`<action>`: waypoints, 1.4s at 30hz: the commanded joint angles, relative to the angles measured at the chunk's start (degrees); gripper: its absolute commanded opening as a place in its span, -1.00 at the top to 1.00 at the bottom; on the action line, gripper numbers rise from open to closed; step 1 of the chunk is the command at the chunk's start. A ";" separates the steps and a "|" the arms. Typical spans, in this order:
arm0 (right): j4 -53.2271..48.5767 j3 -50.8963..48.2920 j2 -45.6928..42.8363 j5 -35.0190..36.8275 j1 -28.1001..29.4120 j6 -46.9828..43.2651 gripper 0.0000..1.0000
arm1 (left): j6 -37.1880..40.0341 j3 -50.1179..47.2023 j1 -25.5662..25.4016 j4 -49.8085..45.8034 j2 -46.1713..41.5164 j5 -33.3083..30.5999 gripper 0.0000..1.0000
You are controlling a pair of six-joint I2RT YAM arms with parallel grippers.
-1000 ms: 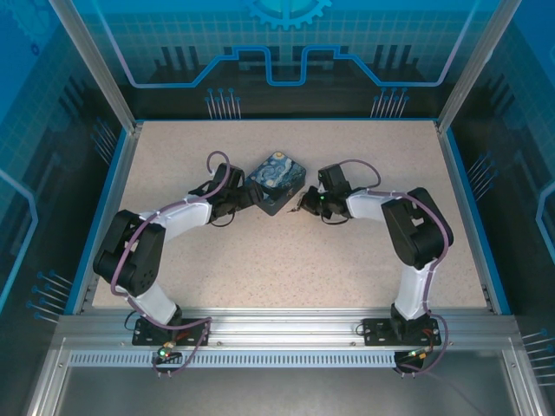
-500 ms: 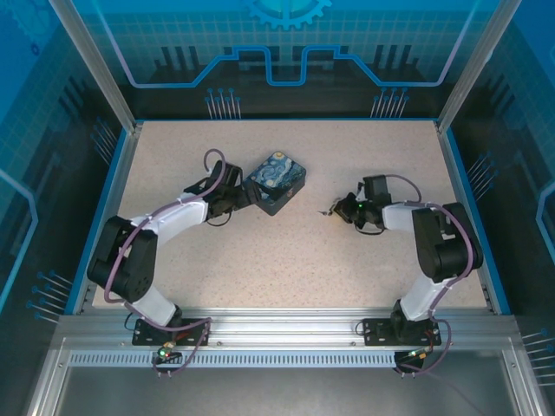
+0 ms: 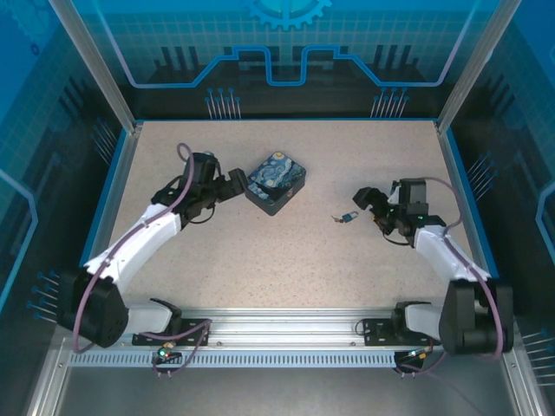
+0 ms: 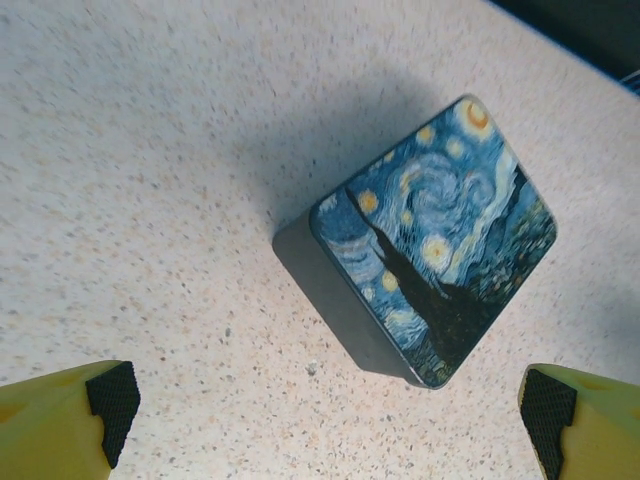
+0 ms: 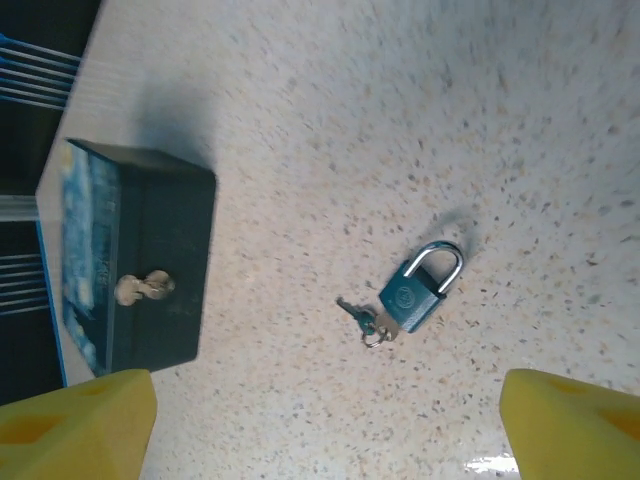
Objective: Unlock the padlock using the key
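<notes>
No legible txt, nos. or brand names. The padlock (image 5: 418, 295) has a round stamped mark on its blue body, too small to read. The box lid (image 4: 435, 265) carries a swirly night-sky painting w/ yellow stars, and no letters can be made out on it. The back panel (image 3: 364, 43) has a gear symbol (image 3: 288, 10) at top centre and circuit-style lines below it, w/ no readable words.
</notes>
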 commanded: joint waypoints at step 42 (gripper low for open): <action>55.01 -14.52 17.82 25.41 3.98 -46.49 -1.00 | 33.40 -36.48 16.49 75.37 15.45 -5.61 -0.98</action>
